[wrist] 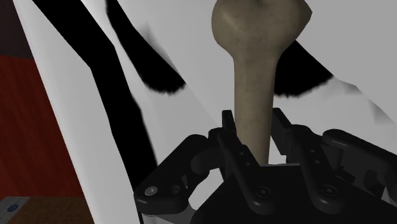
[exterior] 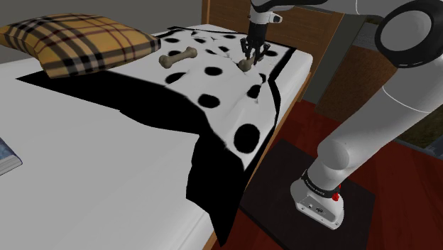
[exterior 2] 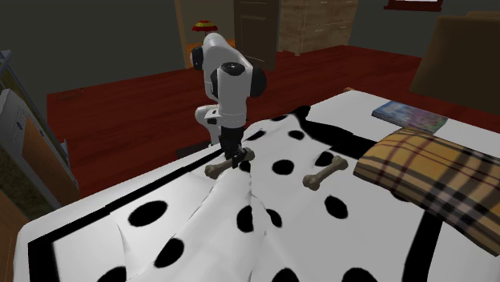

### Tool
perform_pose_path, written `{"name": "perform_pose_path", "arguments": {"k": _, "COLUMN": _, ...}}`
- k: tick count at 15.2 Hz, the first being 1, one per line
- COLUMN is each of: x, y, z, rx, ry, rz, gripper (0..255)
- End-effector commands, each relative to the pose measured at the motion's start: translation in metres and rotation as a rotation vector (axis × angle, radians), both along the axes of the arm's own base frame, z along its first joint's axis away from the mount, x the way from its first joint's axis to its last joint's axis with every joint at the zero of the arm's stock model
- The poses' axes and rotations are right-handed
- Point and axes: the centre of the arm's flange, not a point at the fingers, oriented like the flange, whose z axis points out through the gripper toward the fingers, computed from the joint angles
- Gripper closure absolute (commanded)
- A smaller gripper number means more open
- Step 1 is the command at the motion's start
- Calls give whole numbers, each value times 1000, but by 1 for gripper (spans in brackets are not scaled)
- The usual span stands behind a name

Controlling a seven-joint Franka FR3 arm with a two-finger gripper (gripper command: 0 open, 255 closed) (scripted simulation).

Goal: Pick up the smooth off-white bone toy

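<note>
White arm (exterior: 369,128), dark joints, black claw (exterior: 253,54) (screws visible)

A bed (exterior: 85,163) under a black-spotted blanket (exterior: 228,87) stands on a dark red floor (exterior 2: 120,104), grey walls (exterior 2: 96,32) behind.

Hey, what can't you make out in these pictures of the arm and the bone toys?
Clasped bone toy: its near end, wrist view, hidden behind the gripper.
Whether it rests on the spotted blanket: shoulder view, gripper covers it.
Book: cover too small to read, second exterior view.
Plaid pillow: cut off by that view's right edge.
</note>
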Motion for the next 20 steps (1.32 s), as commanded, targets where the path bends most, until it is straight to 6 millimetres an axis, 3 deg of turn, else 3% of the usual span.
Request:
{"name": "perform_pose_path", "arguments": {"k": 1, "x": 0, "y": 0, "z": -1, "rx": 0, "ry": 2, "rz": 0, "gripper": 255}}
{"name": "perform_pose_path", "arguments": {"k": 3, "x": 1, "y": 0, "z": 0, "rx": 0, "ry": 2, "rz": 0, "gripper": 255}}
{"name": "perform_pose_path", "arguments": {"k": 18, "x": 1, "y": 0, "z": 79, "rx": 0, "ry": 2, "rz": 0, "gripper": 255}}
{"name": "perform_pose_path", "arguments": {"k": 20, "x": 1, "y": 0, "z": 80, "rx": 0, "ry": 2, "rz": 0, "gripper": 255}}
